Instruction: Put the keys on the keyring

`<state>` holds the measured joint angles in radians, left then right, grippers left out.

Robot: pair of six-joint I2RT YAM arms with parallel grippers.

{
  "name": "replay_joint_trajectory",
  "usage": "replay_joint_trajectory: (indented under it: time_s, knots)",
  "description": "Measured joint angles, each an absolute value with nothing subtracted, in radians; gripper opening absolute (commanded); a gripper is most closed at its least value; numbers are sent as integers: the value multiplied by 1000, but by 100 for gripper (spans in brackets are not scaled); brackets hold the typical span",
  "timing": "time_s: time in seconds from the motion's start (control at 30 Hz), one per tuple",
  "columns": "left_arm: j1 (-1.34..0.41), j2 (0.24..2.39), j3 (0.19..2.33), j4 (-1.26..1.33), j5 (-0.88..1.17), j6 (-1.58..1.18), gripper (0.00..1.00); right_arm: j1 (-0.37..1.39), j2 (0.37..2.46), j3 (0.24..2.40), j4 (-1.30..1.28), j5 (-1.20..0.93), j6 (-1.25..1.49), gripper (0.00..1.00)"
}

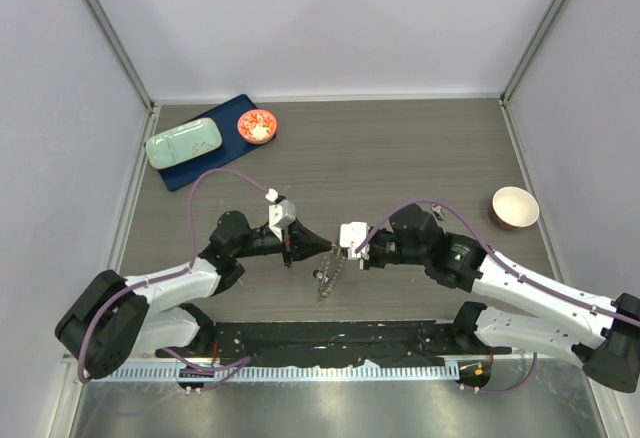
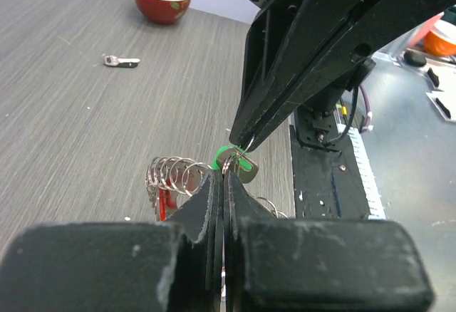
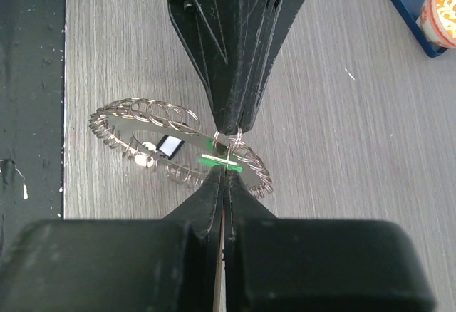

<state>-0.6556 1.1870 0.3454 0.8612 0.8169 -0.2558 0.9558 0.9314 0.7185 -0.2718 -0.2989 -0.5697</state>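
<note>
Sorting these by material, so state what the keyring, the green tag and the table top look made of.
The keyring: bare metal, silvery and polished, going by the glints on its small wire loops.
The green tag: probably plastic, with a flat, bright, even colour.
The table top: grey and matte with a printed-looking wood grain. It is likely laminate, though real wood cannot be ruled out.

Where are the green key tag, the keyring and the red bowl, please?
green key tag [image 2: 220,157]: left wrist view, its curved green edge
keyring [image 3: 164,115]: right wrist view, small rings along its far arc
red bowl [image 2: 160,9]: left wrist view, outer wall
</note>
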Motion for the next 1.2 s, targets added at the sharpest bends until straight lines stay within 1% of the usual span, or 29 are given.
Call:
replay_joint_trajectory:
  time_s: [0.43,0.63,1.03,1.13,1.17,1.2]
  knots:
    - [-662,1134,253,1064,638,-473,0,957,918,710,-192,-293,-538,1]
    - [-662,1117,220,1110,561,-542,0,978,964,705,-139,-282,-527,1]
    - [-685,1051,144,1155,384,-603,0,1048,1022,669,10,-144,-529,1]
    - [-691,1047,132,1168,354,-616,14,1053,1027,669,24,-121,-539,1]
    - [-693,1047,128,1173,348,-620,21,1053,1027,669,25,-116,-543,1]
    - [-694,1045,121,1182,338,-626,23,1054,1027,669,23,-109,-548,1]
